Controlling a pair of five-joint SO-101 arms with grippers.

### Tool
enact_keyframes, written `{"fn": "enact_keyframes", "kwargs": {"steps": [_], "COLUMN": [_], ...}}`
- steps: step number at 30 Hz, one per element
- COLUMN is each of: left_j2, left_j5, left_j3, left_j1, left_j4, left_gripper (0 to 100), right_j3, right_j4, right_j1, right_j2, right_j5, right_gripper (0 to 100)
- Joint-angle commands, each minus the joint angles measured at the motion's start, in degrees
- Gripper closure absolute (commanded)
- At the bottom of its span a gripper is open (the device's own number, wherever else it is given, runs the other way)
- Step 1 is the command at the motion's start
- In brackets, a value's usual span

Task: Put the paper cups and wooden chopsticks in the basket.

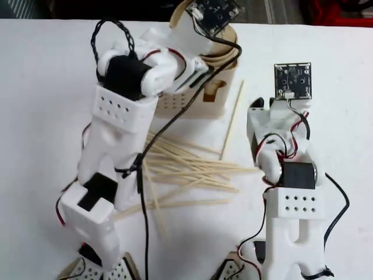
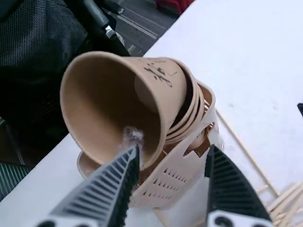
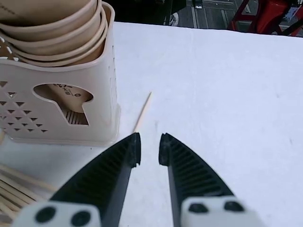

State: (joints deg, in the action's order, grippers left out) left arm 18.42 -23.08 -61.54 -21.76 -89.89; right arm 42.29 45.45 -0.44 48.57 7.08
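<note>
High view: the basket [image 1: 201, 96] stands at the far side of the white tabletop [image 1: 338, 46], and nested paper cups [image 1: 224, 51] are seen in it. The wooden chopsticks [image 1: 192, 169] are strewn in a loose heap just in front of the basket. A single chopstick [image 1: 233, 119] lies apart from the heap, beside the basket's corner.

Left wrist view: the left hand [image 2: 173, 150] is held wide open above the basket, and nothing is gripped. A tilted cup [image 2: 113, 104] is lodged askew on the stack in the basket. One fingertip [image 2: 132, 153] is close against its rim, though contact cannot be confirmed.

Right wrist view: the right hand [image 3: 149, 142] is held low just beside the basket, its jaws parted by a narrow gap with nothing between them. The near end of the single chopstick is met at its tips.

The cups are judged light and thin-walled, so easily crushed; a gentle pinch at the rolled rim is advised. The chopsticks are judged stiff, slim and smooth, and apt to roll or pivot. Each is best taken near its middle, across its length.
</note>
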Motion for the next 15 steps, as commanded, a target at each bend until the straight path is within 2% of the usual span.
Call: {"fn": "enact_keyframes", "kwargs": {"steps": [1, 9, 15], "left_j2": [-0.5, 1.5, 8.7], "left_j5": [5.3, 12.8, 13.8], "left_j3": [-0.9, -0.6, -0.9], "left_j1": [-0.8, -1.3, -2.3], "left_j4": [6.6, 18.2, 23.7], "left_gripper": [77, 77, 77], "right_j3": [-0.6, -0.6, -0.6], "right_j4": [-1.2, -1.1, -1.1], "right_j1": [0.3, 0.3, 0.3], "right_j2": [1.1, 1.1, 1.1], "right_j5": [-0.4, -0.5, -0.4], "right_gripper": [92.2, 92.2, 92.2]}}
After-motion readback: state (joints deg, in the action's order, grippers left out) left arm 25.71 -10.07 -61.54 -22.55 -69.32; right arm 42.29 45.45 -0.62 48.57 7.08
